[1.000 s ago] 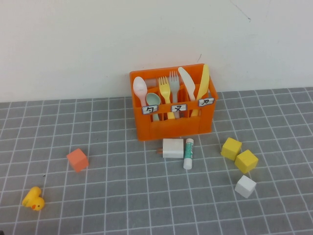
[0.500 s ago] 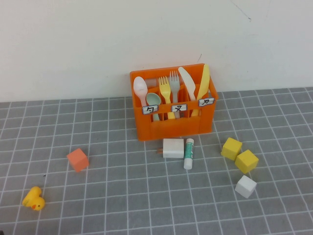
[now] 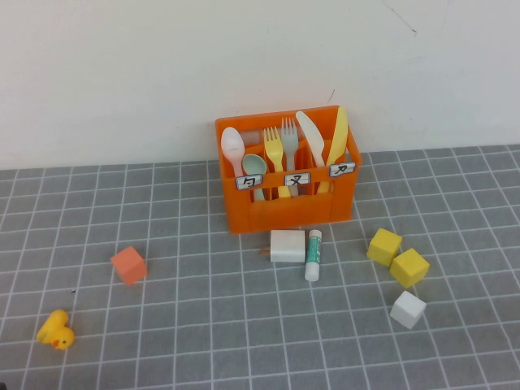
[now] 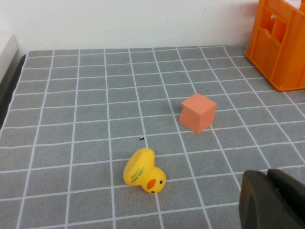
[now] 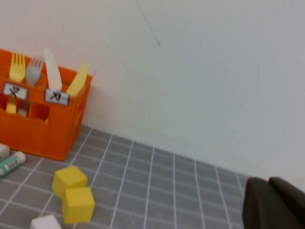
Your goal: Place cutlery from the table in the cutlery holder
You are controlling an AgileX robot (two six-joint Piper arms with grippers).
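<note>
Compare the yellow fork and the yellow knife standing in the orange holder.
The yellow fork stands in the middle compartment of the cutlery holder, prongs up; the yellow knife stands in the right one, leaning, and reaches higher. Both are yellow plastic, each beside a twin of another colour.

Nothing has changed in the high view since the earlier pictures.

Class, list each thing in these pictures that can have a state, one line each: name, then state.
cutlery holder: upright, holding six pieces
mint-green spoon: standing in holder
yellow fork: standing in holder
yellow knife: standing in holder
glue stick: lying flat, capped
duck: tipped over
left gripper: shut, empty
right gripper: shut, empty
</note>
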